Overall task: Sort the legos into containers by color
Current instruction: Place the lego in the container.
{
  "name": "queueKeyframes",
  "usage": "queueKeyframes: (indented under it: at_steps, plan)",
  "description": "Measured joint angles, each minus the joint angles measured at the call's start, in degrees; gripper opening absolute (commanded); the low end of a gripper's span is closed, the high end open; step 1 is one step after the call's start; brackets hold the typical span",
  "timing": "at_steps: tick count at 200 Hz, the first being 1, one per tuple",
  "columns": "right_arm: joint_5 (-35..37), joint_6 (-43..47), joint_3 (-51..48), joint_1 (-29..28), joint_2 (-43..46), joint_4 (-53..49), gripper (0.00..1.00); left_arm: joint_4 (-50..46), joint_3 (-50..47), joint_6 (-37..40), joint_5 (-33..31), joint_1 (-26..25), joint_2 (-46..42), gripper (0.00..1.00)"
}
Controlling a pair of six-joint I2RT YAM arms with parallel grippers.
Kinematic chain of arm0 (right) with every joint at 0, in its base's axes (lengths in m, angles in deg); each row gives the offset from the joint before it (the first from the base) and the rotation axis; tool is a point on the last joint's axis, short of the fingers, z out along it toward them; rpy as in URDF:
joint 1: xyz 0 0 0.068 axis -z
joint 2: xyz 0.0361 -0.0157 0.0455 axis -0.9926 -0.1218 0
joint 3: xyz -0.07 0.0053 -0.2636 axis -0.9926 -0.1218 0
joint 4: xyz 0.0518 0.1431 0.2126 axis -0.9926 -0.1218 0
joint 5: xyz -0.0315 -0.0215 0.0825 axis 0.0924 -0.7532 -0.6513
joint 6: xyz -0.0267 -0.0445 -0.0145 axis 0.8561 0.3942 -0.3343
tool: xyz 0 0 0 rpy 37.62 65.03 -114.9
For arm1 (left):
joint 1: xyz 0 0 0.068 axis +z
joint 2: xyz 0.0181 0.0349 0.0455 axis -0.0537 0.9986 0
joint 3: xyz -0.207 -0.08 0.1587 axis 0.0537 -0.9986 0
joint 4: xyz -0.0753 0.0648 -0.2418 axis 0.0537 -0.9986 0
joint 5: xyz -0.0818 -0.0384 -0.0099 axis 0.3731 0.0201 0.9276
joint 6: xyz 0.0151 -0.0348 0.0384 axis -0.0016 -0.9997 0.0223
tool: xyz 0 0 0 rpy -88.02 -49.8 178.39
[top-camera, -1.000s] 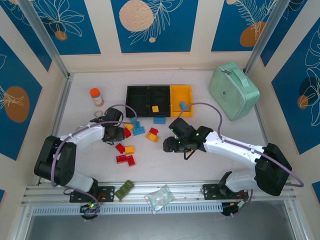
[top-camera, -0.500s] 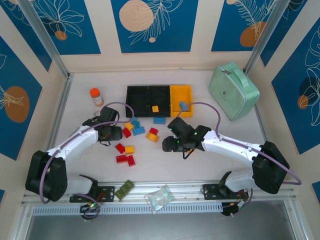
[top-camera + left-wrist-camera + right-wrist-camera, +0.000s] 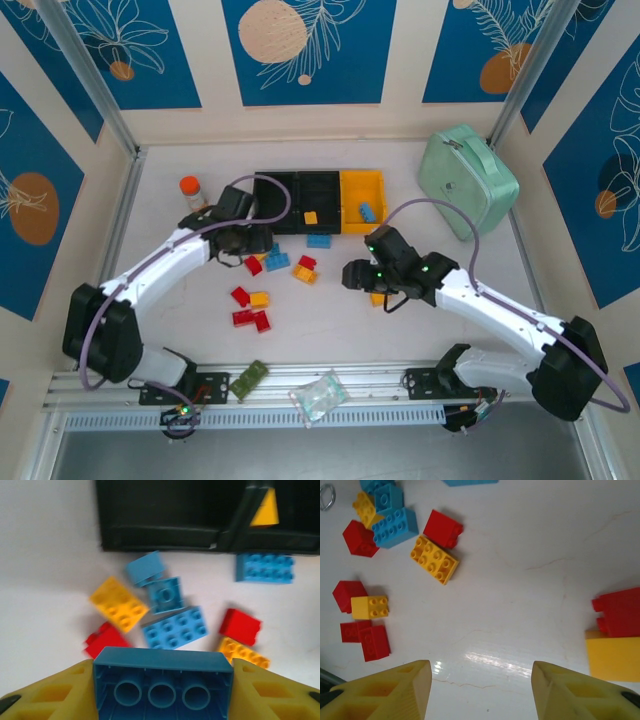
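Blue brick (image 3: 163, 682) gripped in left jaws, right jaws apart

— Colours of the containers?
— Black for two containers (image 3: 295, 190), yellow-orange for the third container (image 3: 362, 188).
— And the legos (image 3: 277, 261)?
— Red, yellow-orange and light blue, mixed on a white table (image 3: 330, 335). One blue brick (image 3: 162, 680) against the yellow fingers of the left gripper (image 3: 163, 666). Same yellow on the right gripper (image 3: 480, 666).
— Anything else with colour?
— Mint-green case (image 3: 466, 182). Orange cap on a white bottle (image 3: 192, 193). Green circuit board (image 3: 248, 378). White arms (image 3: 490, 305) with black joints.
— Any patterns?
— Deep blue wall panels (image 3: 300, 50) with white leaf outlines and peach discs, between cream strips.
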Motion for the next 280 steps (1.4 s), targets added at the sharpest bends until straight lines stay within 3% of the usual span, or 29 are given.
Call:
queueKeyframes:
  at_steps: [50, 112, 241, 280]
  plan:
    - [-0.04, -0.02, -2.71, 5.31, 6.01, -2.38, 0.55, 1.73, 13.79, -0.33, 1.4, -6.58, 13.11, 0.54]
    - [-0.04, -1.05, -5.95, 6.29, 9.66, -3.69, 0.55, 1.68, 33.62, -0.72, 2.84, -11.3, 29.64, 0.54]
    - [-0.04, -2.43, -8.24, 7.96, 12.28, -4.85, 0.55, -8.48, 71.73, 1.88, 2.91, -13.94, 56.3, 0.54]
    - [-0.07, -2.43, -8.26, 8.7, 13.03, -4.92, 0.55, -10.16, 72.5, 2.99, 2.34, -14.47, 57.18, 0.68]
